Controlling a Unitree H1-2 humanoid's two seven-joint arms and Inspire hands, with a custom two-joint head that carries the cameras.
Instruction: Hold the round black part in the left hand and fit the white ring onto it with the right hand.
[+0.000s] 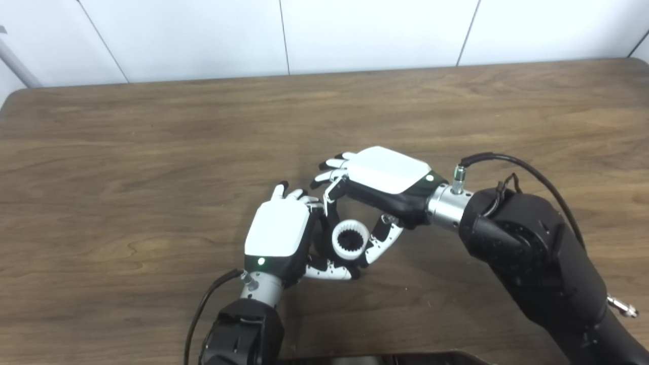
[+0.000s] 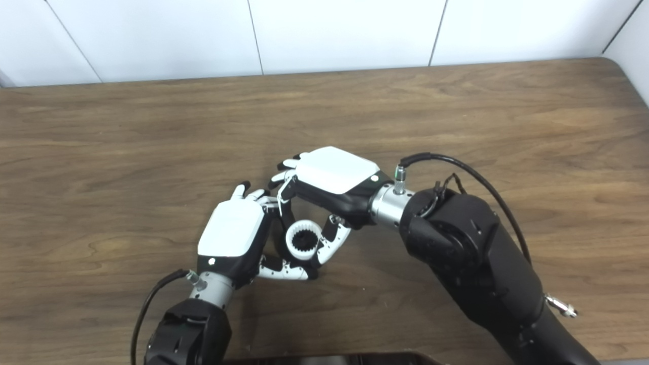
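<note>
Low over the middle of the wooden surface (image 1: 152, 152), the two hands meet around one small assembly. The left hand (image 1: 278, 230) has its white back turned up toward the cameras, its fingers curled round to the right and its thumb (image 1: 329, 272) reaching underneath, so that it cups the round black part (image 1: 350, 240). Only the toothed dark centre of that part shows; the rest is hidden by the ring and the fingers. The white ring (image 1: 349, 240) sits around the black part, its opening facing up toward the cameras, and whether it is fully seated cannot be told.

The right hand (image 1: 377, 185) comes in from the right, tilted, its white back upward. Its thumb (image 1: 381, 242) presses against the right edge of the ring, and its fingers (image 1: 332, 177) curl down on the far side, close to the left hand's fingertips. The right hand thus pinches the ring between thumb and fingers, though the far contact is hidden. A black cable (image 1: 527, 175) loops over the right wrist.
</note>
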